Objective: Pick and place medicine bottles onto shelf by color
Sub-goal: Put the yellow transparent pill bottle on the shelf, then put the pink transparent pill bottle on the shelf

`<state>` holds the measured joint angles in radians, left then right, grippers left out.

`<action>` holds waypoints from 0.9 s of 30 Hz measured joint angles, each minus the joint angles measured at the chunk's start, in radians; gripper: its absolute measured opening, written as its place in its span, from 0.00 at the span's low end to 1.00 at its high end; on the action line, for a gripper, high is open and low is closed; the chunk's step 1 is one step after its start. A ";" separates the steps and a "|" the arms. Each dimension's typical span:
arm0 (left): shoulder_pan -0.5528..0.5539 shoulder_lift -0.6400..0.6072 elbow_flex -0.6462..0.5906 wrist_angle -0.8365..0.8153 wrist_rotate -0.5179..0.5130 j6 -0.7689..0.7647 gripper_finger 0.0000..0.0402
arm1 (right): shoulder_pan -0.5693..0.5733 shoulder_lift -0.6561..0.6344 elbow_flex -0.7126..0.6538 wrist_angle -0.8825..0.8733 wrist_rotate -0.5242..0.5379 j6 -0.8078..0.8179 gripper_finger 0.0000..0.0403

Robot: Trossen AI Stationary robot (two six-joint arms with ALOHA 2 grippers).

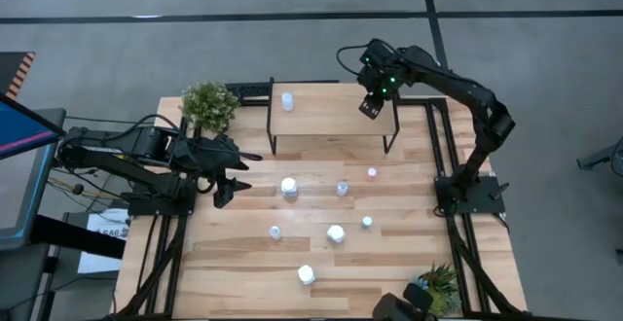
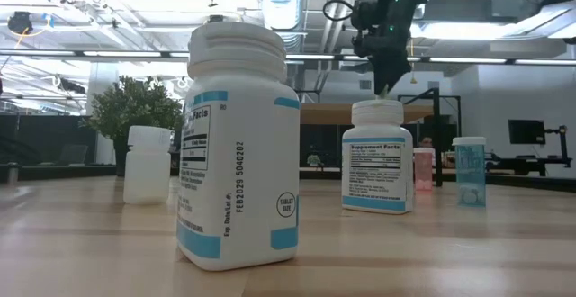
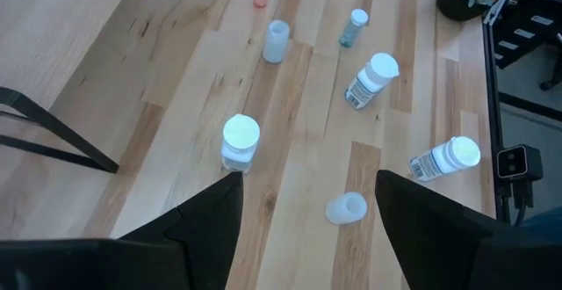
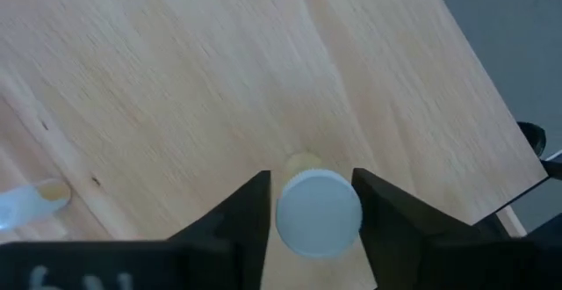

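Note:
The shelf (image 1: 331,117) stands at the table's far side, with one white bottle (image 1: 287,100) upright near its left end. My right gripper (image 1: 370,105) is over the shelf's right end, opening around a small white-capped bottle (image 4: 318,213) with a yellowish body. My left gripper (image 1: 229,180) is open and empty over the table's left part, next to an upright white bottle (image 3: 240,141). Several more bottles stand or lie on the table, among them a white one (image 1: 336,233), a teal one (image 1: 367,222) and a pale one (image 1: 275,231). My right gripper is letting go of the small bottle's white cap (image 4: 290,215) between its two fingers, one on each side. The fingers come from above, pointing down at the shelf top (image 4: 176,88). The bottle stands upright below them; whether its bottom rests on the shelf, I cannot tell.
A green potted plant (image 1: 209,105) stands at the shelf's far left corner and another (image 1: 438,282) at the table's near right corner. Black frame rails run along the table's left and right edges. Bare wood lies between the shelf and the bottles.

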<state>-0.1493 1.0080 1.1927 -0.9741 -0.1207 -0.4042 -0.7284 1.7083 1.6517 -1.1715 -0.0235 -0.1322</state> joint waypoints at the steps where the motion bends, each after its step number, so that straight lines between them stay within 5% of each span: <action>1: 0.000 0.000 0.000 0.000 0.000 0.000 0.61 | 0.000 0.000 0.000 0.000 0.000 0.000 0.48; 13: 0.000 0.000 0.000 0.000 0.000 0.000 0.61 | -0.001 0.000 0.116 -0.019 0.002 0.001 0.58; 20: 0.000 0.000 0.000 0.000 0.000 0.000 0.61 | 0.004 -0.010 0.288 -0.220 0.002 0.066 0.56; 27: 0.000 0.000 0.000 0.000 0.000 -0.001 0.61 | 0.071 -0.148 0.272 -0.370 0.000 0.157 0.56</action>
<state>-0.1493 1.0080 1.1927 -0.9744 -0.1204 -0.4049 -0.6570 1.5599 1.9241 -1.5413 -0.0238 0.0252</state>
